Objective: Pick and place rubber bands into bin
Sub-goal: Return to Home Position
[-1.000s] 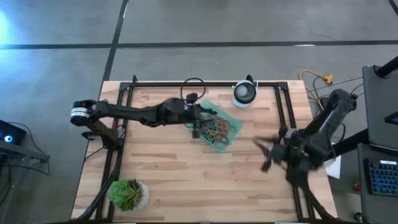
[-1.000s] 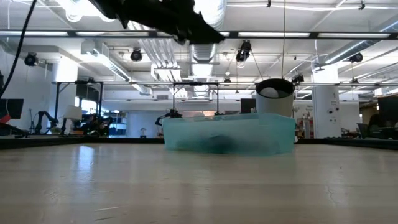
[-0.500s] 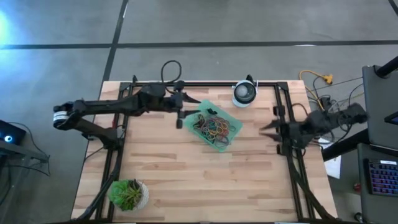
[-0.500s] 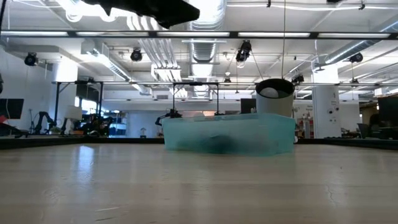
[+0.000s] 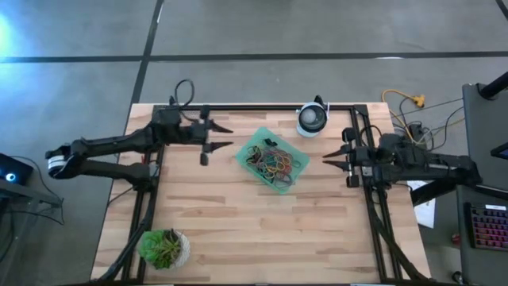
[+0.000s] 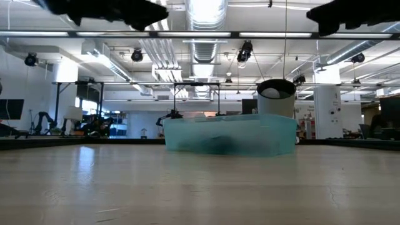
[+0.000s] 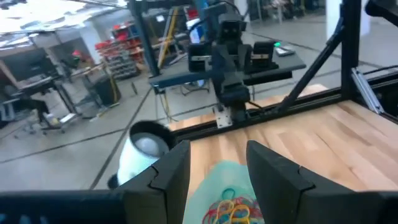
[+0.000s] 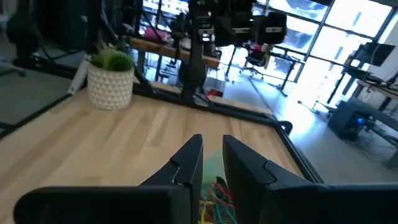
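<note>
Mint-green bin (image 5: 251,144) sits mid-table on the wood table (image 5: 238,230), turned diamond-wise in the high view. Rubber bands (image 5: 275,164) are heaped inside it: red, yellow, green and dark ones, tangled. Left arm (image 5: 119,145) reaches in from the left side. Left jaws are apart, up off the table, near the bin's left corner and pointing at it. Right arm (image 5: 413,163) is over the right frame rail. Right jaws are narrowly apart, facing the bin, a short way from its right corner. Round white-and-black device (image 5: 312,119) stands near the bin. Potted plant (image 5: 164,248) sits in a left-side corner, well apart.
</note>
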